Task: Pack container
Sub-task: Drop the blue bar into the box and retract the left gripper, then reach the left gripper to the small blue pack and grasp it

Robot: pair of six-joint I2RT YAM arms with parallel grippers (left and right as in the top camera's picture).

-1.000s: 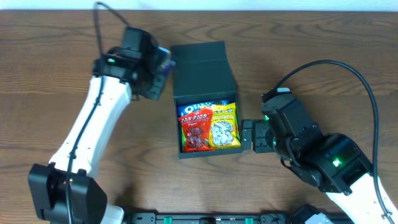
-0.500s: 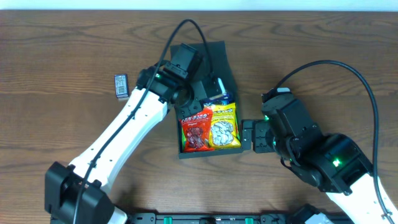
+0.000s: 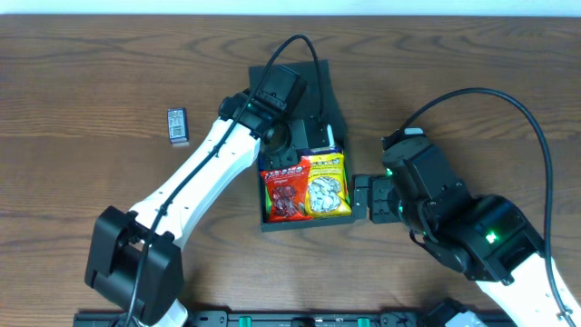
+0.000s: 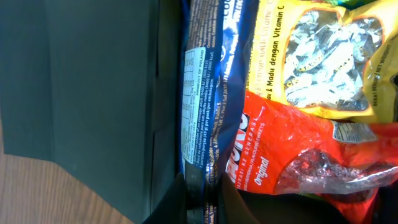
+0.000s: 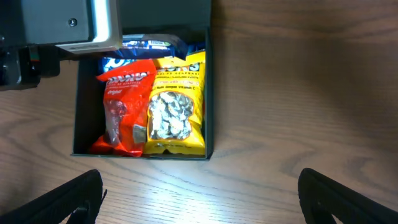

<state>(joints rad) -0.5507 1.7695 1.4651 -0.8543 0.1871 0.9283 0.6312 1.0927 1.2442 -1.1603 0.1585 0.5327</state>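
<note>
Item, one small dark packet (image 3: 177, 125), flat on the table (image 3: 82, 200) well left of the container (image 3: 300, 223). Item, the container, dark teal-green, lid open, at mid-table, holding a red packet (image 3: 284, 191) at its left, a yellow packet (image 3: 327, 186) at its right and a blue packet (image 4: 208, 93) behind both. The left claw (image 4: 202, 208) sits low over the container's rear with narrow jaws either side of the blue packet's edge, grip or no grip cannot be told. Item, right claw (image 5: 199, 193), just right of the container's front corner, jaws spread wide, holding nothing.
</note>
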